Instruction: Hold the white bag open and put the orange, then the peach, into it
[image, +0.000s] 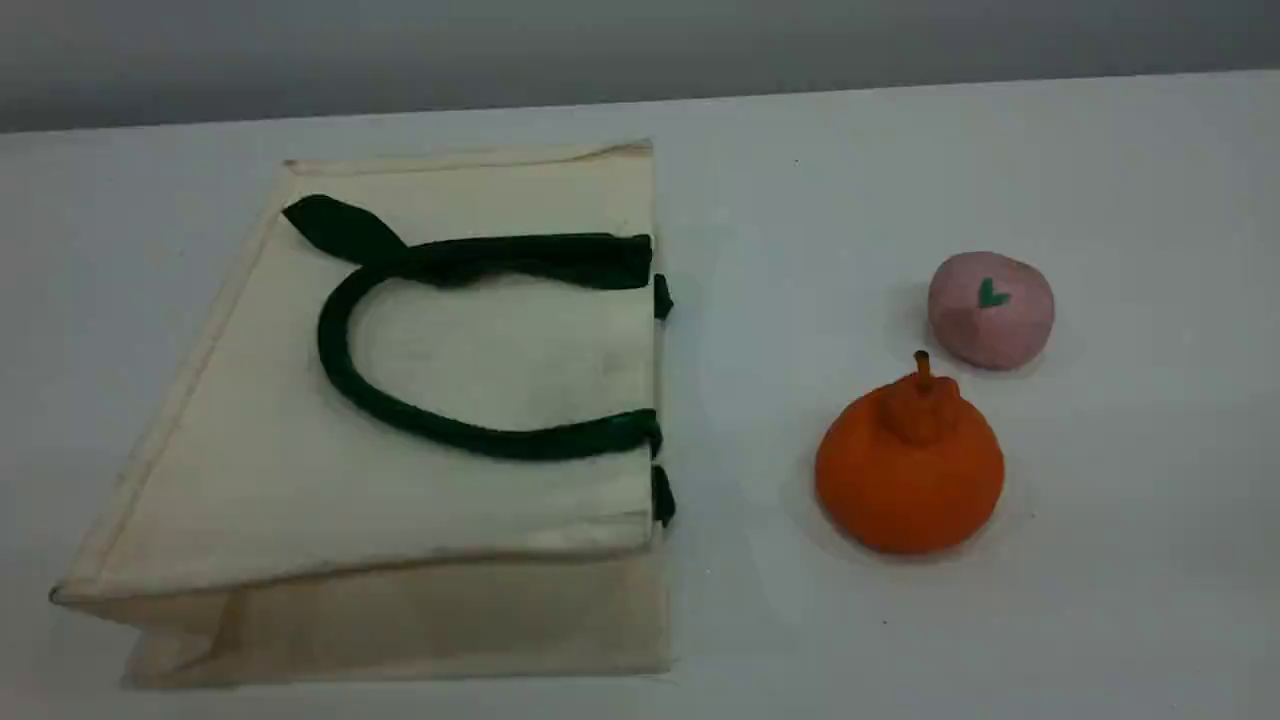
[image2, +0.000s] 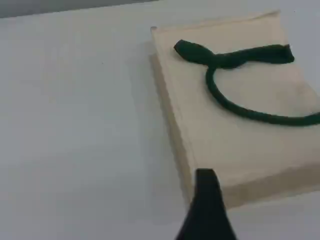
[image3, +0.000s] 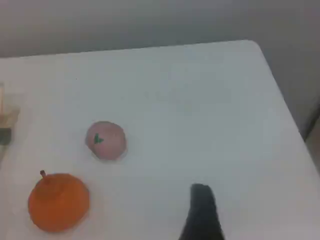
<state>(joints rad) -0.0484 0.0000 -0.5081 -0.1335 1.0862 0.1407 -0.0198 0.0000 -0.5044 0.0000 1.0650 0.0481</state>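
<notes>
The white bag (image: 400, 500) lies flat on its side at the table's left, its mouth facing right toward the fruits. One dark green rope handle (image: 440, 432) rests looped on its upper face. The orange (image: 908, 480) sits upright to the right of the bag, with the smaller pink peach (image: 990, 310) just behind it. Neither arm appears in the scene view. The left wrist view shows the bag (image2: 240, 145) and one dark fingertip (image2: 205, 180) above its near corner, holding nothing. In the right wrist view a fingertip (image3: 201, 197) hangs right of the orange (image3: 58, 202) and peach (image3: 105, 140), also holding nothing.
The white table (image: 1100, 600) ends at a far edge along the grey wall. In the right wrist view its corner and right edge (image3: 280, 90) show, with a drop beyond. Bare tabletop separates the bag's mouth from the fruits.
</notes>
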